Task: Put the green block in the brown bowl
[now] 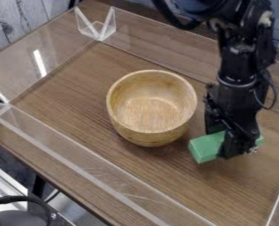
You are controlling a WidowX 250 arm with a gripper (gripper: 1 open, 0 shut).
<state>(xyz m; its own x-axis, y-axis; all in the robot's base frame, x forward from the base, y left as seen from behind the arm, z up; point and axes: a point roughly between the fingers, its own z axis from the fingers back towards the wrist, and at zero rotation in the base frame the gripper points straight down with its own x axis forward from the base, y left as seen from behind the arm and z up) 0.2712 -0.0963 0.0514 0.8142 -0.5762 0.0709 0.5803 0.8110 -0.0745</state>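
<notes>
Pincer (228,141) closed around green block (207,148); grasp appeared made. Block beside brown bowl (152,103), outside it. Lift begun; carry, release outstanding.

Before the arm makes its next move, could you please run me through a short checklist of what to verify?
- Green block just above the table, beside the bowl: ok.
- Gripper down at the block: ok.
- Block gripped firmly on both sides: cannot tell, the fingers hide part of it.
- Brown bowl upright with its opening facing up: ok.
- Inside of the bowl free of anything that would block the drop: ok, only bare wood shows.
- Block in the bowl: not ok, it is outside, to the right in the picture.
</notes>
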